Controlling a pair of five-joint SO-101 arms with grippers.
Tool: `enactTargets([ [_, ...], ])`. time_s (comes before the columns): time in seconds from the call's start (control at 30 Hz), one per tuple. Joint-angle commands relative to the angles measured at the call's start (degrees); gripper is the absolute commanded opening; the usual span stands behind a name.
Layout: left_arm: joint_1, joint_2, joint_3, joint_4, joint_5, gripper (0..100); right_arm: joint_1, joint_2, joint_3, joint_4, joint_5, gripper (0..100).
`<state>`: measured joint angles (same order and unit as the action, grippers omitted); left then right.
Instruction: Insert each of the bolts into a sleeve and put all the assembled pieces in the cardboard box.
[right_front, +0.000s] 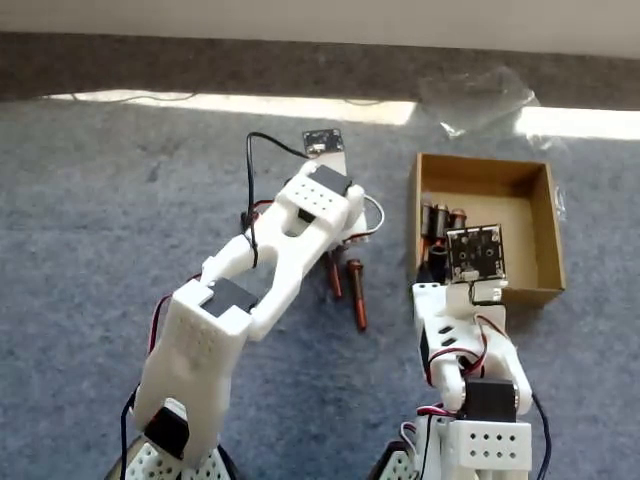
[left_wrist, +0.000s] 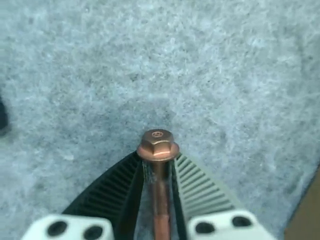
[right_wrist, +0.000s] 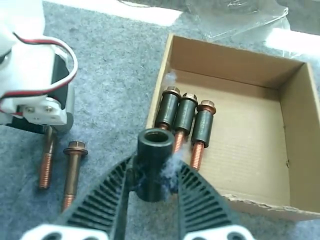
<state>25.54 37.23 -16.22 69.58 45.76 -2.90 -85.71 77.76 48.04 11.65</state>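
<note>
My left gripper (left_wrist: 158, 156) is shut on a copper bolt (left_wrist: 158, 145), whose hex head sticks out past the fingertips over bare carpet. My right gripper (right_wrist: 155, 172) is shut on a black sleeve (right_wrist: 154, 162) that stands upright with its bore open. It hovers over the near left corner of the cardboard box (right_wrist: 235, 62). Three assembled bolt-and-sleeve pieces (right_wrist: 185, 117) lie side by side in the box (right_front: 480, 165). A loose bolt (right_wrist: 72, 172) lies on the carpet, and another bolt (right_wrist: 46, 167) pokes out from under the left arm's end (right_wrist: 37, 75). Both bolts (right_front: 356, 295) lie left of the box.
Grey carpet covers the whole work area. A clear plastic bag (right_front: 480, 100) lies behind the box. The left arm (right_front: 290, 240) stretches diagonally across the middle, and the right arm (right_front: 470, 340) stands in front of the box.
</note>
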Motion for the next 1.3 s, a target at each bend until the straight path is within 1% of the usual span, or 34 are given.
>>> enactTargets([
  [0.0, -0.40, -0.66, -1.98, 1.14, 0.18, 1, 0.66, -0.57, -0.57, -1.89, -0.26, 0.5],
  [0.23, -0.48, -0.40, -1.98, 1.05, 0.09, 1, 0.66, -0.57, -0.57, -1.89, -0.26, 0.5],
  [0.37, -0.31, -0.40, -1.98, 1.05, 0.35, 8, 0.66, -0.57, -0.57, -1.89, -0.26, 0.5],
  [0.43, -0.04, -0.40, -1.80, 1.05, 0.44, 9, 0.66, -0.57, -0.57, -1.89, -0.26, 0.5],
  [0.63, -0.13, -0.31, -1.80, 1.05, 0.35, 6, 0.66, -0.57, -0.57, -1.89, -0.26, 0.5],
  [1.0, 0.04, -0.04, -1.63, 1.05, 0.26, 6, 0.66, -0.57, -0.57, -1.89, -0.26, 0.5],
  [1.03, 0.13, 0.57, -1.89, 1.05, 0.26, 5, 0.66, -0.57, -0.57, -1.89, -0.26, 0.5],
  [1.1, 0.22, 2.15, -2.86, 1.05, 0.18, 1, 0.66, -0.57, -0.57, -1.89, -0.26, 0.5],
  [1.2, 0.13, 4.53, -6.29, 1.58, 0.18, 1, 0.66, -0.57, -0.57, -1.89, -0.26, 0.5],
  [1.27, 0.22, 5.49, -8.22, 3.87, 0.18, 0, 0.66, -0.57, -0.57, -1.89, -0.26, 0.5],
])
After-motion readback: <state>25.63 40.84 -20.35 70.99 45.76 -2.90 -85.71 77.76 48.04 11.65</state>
